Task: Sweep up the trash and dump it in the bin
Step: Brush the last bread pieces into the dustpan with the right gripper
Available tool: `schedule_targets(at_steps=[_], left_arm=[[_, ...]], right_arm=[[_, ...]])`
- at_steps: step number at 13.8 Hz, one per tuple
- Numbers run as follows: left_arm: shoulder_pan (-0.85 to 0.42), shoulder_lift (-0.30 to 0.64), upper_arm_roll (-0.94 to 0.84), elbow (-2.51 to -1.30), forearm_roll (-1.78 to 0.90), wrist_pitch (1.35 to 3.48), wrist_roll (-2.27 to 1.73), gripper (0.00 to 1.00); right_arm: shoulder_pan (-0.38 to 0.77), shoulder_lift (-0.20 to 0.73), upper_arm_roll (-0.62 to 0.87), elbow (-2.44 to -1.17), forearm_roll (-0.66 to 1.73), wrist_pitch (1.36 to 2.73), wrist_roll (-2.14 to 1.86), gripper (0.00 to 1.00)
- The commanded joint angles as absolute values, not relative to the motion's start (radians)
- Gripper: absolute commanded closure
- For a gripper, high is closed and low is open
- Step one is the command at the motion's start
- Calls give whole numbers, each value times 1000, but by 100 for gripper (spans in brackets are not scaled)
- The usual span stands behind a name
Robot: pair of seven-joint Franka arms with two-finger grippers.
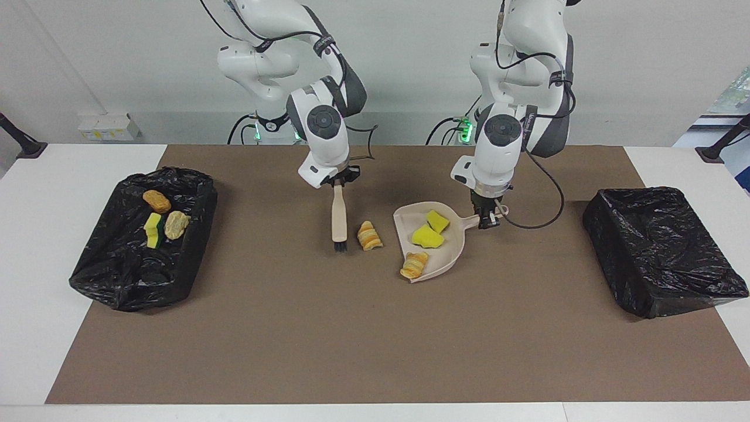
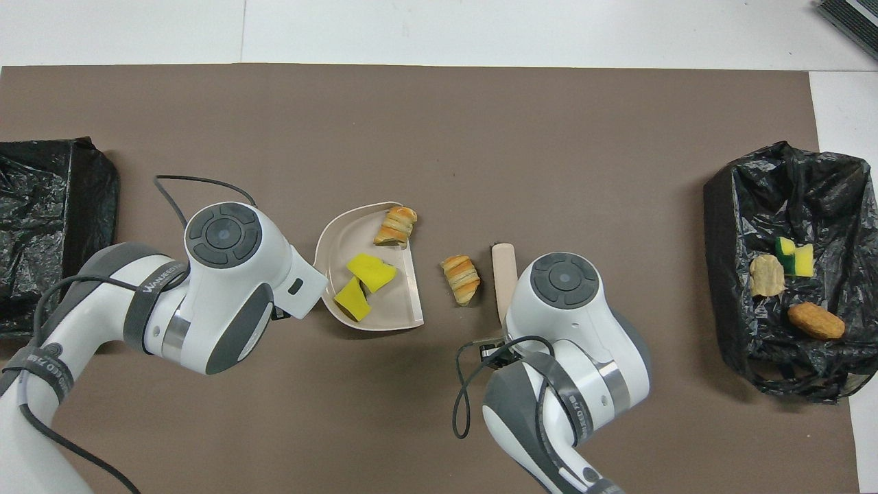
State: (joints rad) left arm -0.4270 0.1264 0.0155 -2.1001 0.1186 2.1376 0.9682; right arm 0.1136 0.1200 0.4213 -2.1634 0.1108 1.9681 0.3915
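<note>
The gap between brush [image 1: 338, 218] and dustpan [image 1: 448, 258] is blocked by one pastry [image 1: 369, 235]. Open mat [image 1: 375, 340] is left farther from the robots. Each end of the table is occupied by a black-lined bin [image 1: 659, 249].

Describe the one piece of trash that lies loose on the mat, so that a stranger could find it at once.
Start at the brown mat and go to its middle, where the beige dustpan and the beige brush are. The striped golden pastry lies on the mat between them, beside the bristles. Its twin sits on the dustpan's lip; this one touches neither tool.
</note>
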Motion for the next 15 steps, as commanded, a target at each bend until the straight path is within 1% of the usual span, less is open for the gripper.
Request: schedule_targets(at_steps=[1,5,6,8,12,14,15], left_arm=[[-457,91,15,-2141,171,2108,985,100],[-483,48,15,-2203,195,2098,983,100],[-483,41,15,-2209,198,2098,982,100],[-492,38,15,-2215,198,2097,982,100],[-492,35,14,-2223,198,2095,980,100],[-491,29,12,-2229,195,2102,977,100],[-491,29,12,-2229,195,2109,974,100]], right_arm=[[135,153,426,-2122,90,1964,433,100],[195,227,428,-2053,138,1967,465,100],[208,227,428,-2046,156,1968,428,100],[236,227,428,-2052,254,2044,307,100],[252,224,428,-2051,415,2065,164,100],[252,216,426,-2052,417,2054,167,100],[239,194,425,-2054,417,2039,175,100]])
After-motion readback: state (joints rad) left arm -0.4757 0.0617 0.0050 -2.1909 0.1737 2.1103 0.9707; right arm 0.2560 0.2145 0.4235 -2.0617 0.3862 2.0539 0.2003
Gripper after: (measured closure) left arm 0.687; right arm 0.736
